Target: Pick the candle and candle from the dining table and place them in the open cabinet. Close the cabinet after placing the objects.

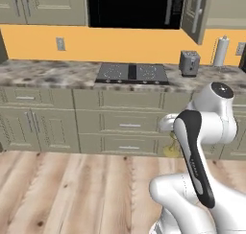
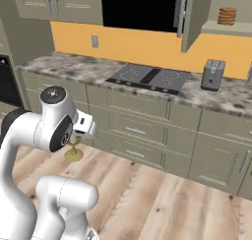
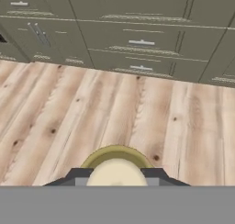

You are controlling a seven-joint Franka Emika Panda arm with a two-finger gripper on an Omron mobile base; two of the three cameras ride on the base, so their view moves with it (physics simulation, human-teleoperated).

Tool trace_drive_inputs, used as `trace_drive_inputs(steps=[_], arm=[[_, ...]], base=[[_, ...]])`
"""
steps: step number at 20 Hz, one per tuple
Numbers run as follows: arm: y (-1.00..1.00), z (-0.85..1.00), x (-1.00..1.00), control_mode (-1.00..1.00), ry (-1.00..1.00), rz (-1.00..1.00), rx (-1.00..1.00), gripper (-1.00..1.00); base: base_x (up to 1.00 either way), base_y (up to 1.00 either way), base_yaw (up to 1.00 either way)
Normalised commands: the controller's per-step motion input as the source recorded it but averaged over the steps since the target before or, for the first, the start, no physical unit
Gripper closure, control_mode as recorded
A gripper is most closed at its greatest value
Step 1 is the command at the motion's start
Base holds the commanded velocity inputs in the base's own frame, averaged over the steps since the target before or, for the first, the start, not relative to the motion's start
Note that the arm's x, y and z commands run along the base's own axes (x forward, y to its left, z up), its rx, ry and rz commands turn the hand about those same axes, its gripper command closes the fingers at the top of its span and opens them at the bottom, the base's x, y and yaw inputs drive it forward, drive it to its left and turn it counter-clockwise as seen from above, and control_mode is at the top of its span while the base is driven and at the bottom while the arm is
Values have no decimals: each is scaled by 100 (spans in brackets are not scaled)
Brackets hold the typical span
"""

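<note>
While the base faces the counter [image 1: 48,74] with the black cooktop [image 1: 132,73], we carry one candle [image 3: 116,171] low in front of us, above the wood floor [image 3: 114,108]. From the hand view the cream top of the candle sits between the two dark fingertips, with the brass-gold holder rim showing around it, so we read the gripper [image 3: 116,178] as pinched on the candle, narrow because the candle is slim. In the left base view the gold foot hangs just below the arm's forearm, and in the right base view it shows under the wrist. We judge it is held upright and close to the body so that it does not swing or tip as the base drives.

Up just right of the black microwave above the cooktop the cabinet [image 1: 134,7] stands open, its inside pale, one door [image 1: 194,12] swung out to the left with its long grey handle showing. That is where the candle must go, so the arm will need a long lift from this low carry. A toaster [image 1: 189,63] and a paper-towel roll [image 1: 221,51] stand on the counter to the right, below and beside that door; we would keep clear of them and of the door edge on the way up. The task is roughly midway at best, with placing and closing yet to do.
</note>
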Motion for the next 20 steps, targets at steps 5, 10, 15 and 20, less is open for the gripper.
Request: trace_drive_inputs(steps=[5, 10, 15, 20], arm=[[0, 0, 0, 100, 0, 0, 0, 100], [0, 0, 0, 100, 0, 0, 0, 100], [0, 0, 0, 100, 0, 0, 0, 100], [0, 0, 0, 100, 0, 0, 0, 100]], base=[[5, -43, -5], [16, -39, -1], [2, -55, 0], [1, -63, 0]])
